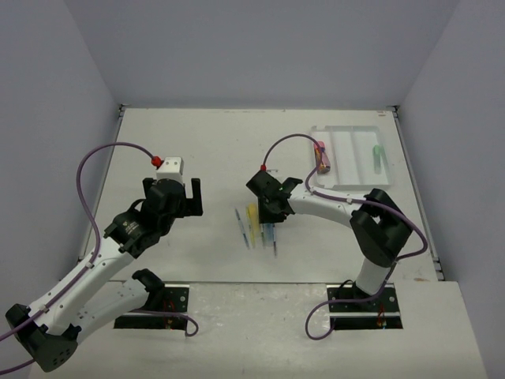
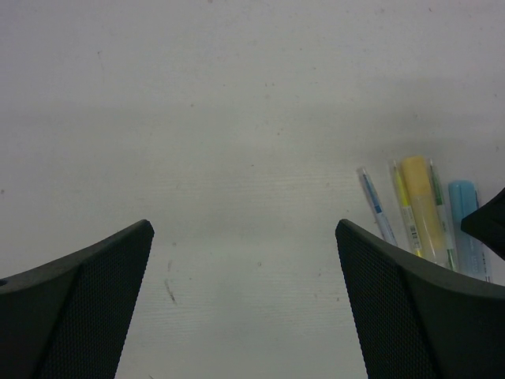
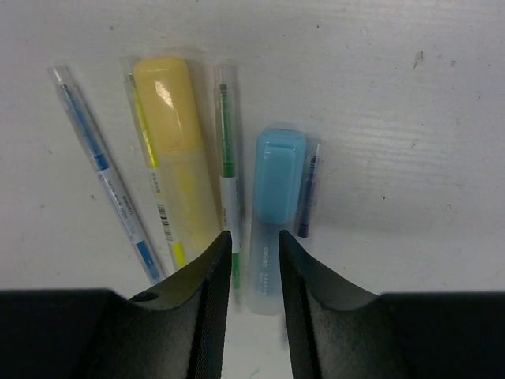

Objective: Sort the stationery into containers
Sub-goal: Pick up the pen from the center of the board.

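Left tool (image 2: 243, 229) fills the lower frame of its wrist view, fingers spread wide over the bare counter (image 2: 237, 95), gripping nothing. At centre, loose stationery lies side by side on the counter: blue pen (image 3: 102, 162), yellow marker (image 3: 170, 126), green pen (image 3: 226, 142), blue marker (image 3: 276, 181). Right tool (image 3: 254, 237) hangs over the green pen and blue marker, fingers set at a slim gap; a pinch cannot be confirmed. Upper right, the white tray (image 1: 351, 154) holds a pink-capped tube (image 1: 322, 155) in its left compartment and a green marker (image 1: 377, 160) in its right.
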`<state>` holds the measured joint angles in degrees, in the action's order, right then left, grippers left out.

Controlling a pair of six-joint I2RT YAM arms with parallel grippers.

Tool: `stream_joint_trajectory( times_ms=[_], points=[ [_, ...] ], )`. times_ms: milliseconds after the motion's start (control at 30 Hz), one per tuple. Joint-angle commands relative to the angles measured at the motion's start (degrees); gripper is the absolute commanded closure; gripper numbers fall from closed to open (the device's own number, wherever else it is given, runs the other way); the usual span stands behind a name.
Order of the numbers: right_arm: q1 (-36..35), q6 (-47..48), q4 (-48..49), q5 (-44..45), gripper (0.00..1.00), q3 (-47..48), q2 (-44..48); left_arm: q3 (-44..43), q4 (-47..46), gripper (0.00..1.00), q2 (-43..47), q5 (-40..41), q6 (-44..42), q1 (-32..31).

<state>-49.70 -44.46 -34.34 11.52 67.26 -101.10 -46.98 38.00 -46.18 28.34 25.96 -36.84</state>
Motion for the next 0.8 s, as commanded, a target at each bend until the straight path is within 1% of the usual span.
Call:
stream_joint_trajectory(
  times_ms=[0, 500, 767],
  points=[
    [0.13, -2.83, -0.01, 3.79, 0.68, 0.56, -1.10, -0.22, -0.82, 0.00, -0.07, 1.16, 0.65, -0.16],
    [0.12, -2.51, 0.91, 1.96, 0.72, 1.51, -5.35, -0.22, -1.00, 0.00, -0.23, 0.75, 0.41, -0.16],
    [-0.03, -3.32, -0.99, 3.39, 0.68, 2.65, -8.20, -0.22, -1.00, 0.00, 0.04, 0.60, 0.32, -0.14]
  ],
)
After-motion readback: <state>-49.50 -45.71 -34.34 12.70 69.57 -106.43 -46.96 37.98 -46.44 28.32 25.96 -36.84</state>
